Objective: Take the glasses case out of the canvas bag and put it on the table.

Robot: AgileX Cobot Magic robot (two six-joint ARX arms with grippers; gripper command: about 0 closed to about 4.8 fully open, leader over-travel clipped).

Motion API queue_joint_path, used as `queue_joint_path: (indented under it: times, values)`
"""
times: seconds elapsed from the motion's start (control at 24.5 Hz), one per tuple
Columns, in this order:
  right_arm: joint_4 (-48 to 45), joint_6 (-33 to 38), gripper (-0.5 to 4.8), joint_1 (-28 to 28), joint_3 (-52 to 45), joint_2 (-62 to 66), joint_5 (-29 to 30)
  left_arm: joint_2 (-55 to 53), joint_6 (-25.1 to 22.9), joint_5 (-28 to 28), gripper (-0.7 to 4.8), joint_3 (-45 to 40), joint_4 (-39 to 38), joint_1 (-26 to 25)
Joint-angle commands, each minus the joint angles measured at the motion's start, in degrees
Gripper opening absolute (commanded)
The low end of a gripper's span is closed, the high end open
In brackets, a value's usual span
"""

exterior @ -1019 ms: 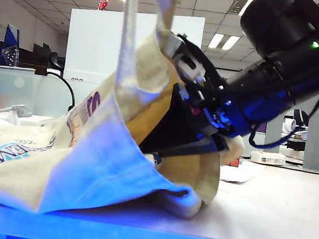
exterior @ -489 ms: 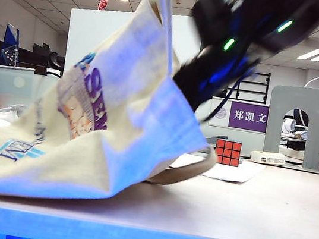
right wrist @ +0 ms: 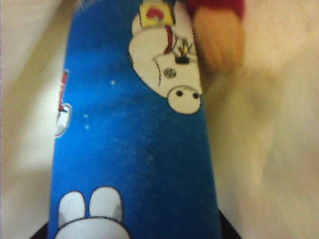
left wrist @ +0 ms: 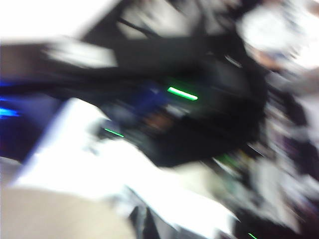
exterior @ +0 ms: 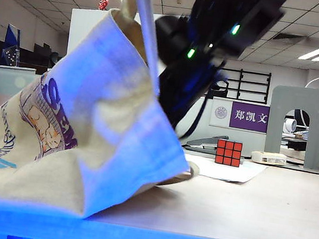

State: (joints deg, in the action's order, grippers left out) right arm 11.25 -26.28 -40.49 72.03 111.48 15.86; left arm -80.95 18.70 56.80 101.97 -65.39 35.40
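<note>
The cream canvas bag (exterior: 83,144) is held up by its strap (exterior: 140,14), which runs taut out of the top of the exterior view; its lower part rests on the table (exterior: 241,216). My left gripper (left wrist: 142,224) is shut, with cream canvas (left wrist: 60,214) at its blurred fingers. The black right arm (exterior: 212,49) reaches down into the bag's mouth, so its gripper is hidden there. Inside the bag, the blue glasses case (right wrist: 134,139) with white cartoon figures lies between my right gripper's (right wrist: 132,233) dark fingers (right wrist: 227,230), which press on both its sides.
A Rubik's cube (exterior: 228,152) stands on a paper sheet (exterior: 224,168) behind the bag, with a dark stapler (exterior: 207,142), a small white box (exterior: 268,158) and a grey bracket (exterior: 297,122) nearby. An orange and red thing (right wrist: 219,40) lies beyond the case inside the bag.
The bag's raised side has swung left and tipped up, uncovering the cube. The right arm has pushed deeper into the bag's mouth.
</note>
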Motion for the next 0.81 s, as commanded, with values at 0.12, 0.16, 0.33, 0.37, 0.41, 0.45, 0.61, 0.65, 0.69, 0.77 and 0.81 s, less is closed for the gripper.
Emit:
queue_joint_path:
  times: [0.12, 0.16, 0.33, 0.37, 0.41, 0.45, 0.61, 0.65, 0.69, 0.77, 0.81]
  values:
    - [10.1, 2.6, 2.2, 7.3, 0.4, -13.2, -1.5, -0.3, -6.7, -33.0, -0.05, 0.0, 6.5, -15.7]
    - [14.4, 2.9, 2.2, 8.9, 0.4, -16.6, -0.3, -1.2, -6.6, -44.0, -0.05, -1.2, 13.7, -20.2]
    - [23.2, 4.7, 2.2, 9.4, 0.4, -24.5, 9.5, -9.9, 3.9, -51.2, -0.06, -9.4, 40.6, -26.5]
    - [24.3, 5.5, 2.2, 9.4, 0.4, -26.4, 9.6, -13.9, 4.3, -51.0, -0.06, -9.6, 40.3, -26.5]
    - [25.5, 5.5, 2.21, 9.4, 0.4, -28.2, 7.0, -17.7, 4.0, -51.4, -0.05, -9.6, 37.1, -26.5]
    - [26.7, 5.5, 2.24, 10.2, 0.4, -30.7, 2.3, -20.9, 4.0, -53.7, -0.05, -9.7, 32.2, -26.5]
    - [27.5, 5.8, 2.23, 22.7, 0.4, -38.2, -2.0, -25.3, 1.5, -65.8, -0.06, -10.4, 22.9, -29.4]
    - [27.5, 7.0, 2.23, 27.2, 0.2, -37.8, -2.7, -24.7, 3.6, -64.3, -0.06, -10.4, 22.4, -30.0]
    - [27.2, 8.1, 2.23, 29.1, 0.2, -37.3, -2.7, -24.1, 4.0, -63.0, -0.06, -10.4, 22.1, -30.3]
    - [25.2, 10.4, 2.23, 34.3, 0.2, -34.4, -2.8, -22.2, 2.8, -60.4, -0.06, -10.4, 22.4, -30.0]
    - [23.5, 11.0, 2.23, 36.1, 0.1, -31.9, -4.0, -20.5, 1.4, -59.1, -0.06, -10.4, 22.7, -29.5]
